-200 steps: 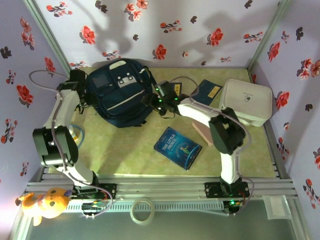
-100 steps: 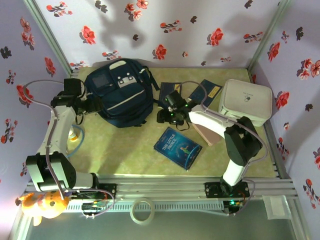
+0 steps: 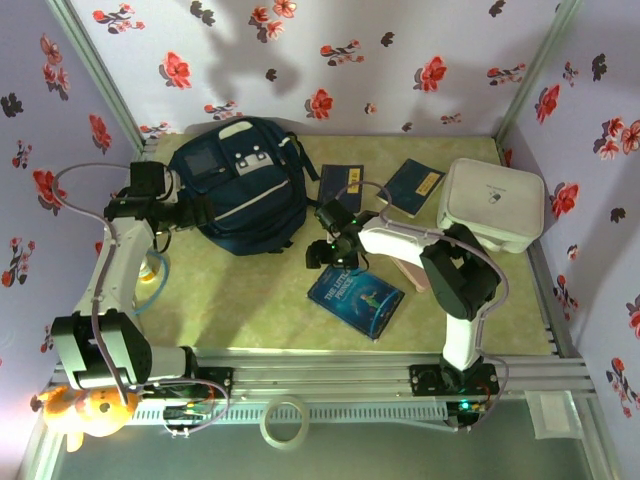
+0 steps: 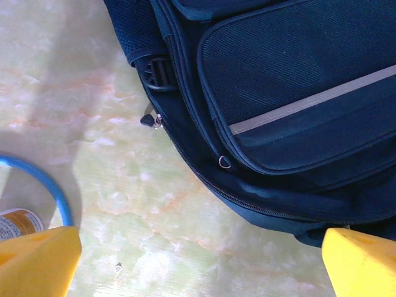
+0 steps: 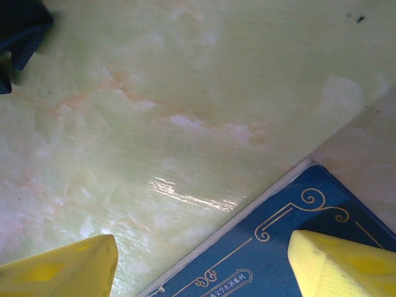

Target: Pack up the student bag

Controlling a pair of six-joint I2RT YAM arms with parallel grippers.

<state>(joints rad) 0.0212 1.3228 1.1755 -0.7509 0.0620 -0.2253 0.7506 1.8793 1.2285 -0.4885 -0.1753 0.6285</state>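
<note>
The student bag (image 3: 240,185), navy with a grey stripe, lies flat at the back left of the table. My left gripper (image 3: 196,212) is open at its left edge. In the left wrist view the bag (image 4: 278,93) covers the upper right, and the gripper (image 4: 198,266) has bare table between its yellow fingertips (image 4: 37,263). My right gripper (image 3: 325,254) is open over the top-left corner of a blue book (image 3: 357,295). In the right wrist view the gripper (image 5: 201,266) has one fingertip (image 5: 343,263) over the book (image 5: 278,260) and the other over the table.
Two dark blue booklets (image 3: 342,185) (image 3: 412,187) lie right of the bag, with a white box (image 3: 492,203) at the far right. A pink item (image 3: 410,268) lies under the right arm. A blue ring (image 4: 43,185) and a can (image 4: 15,224) sit at the left.
The left gripper opened wider and moved slightly further over the bag's side. The right arm swung away from the bag, down to the blue book's corner.
</note>
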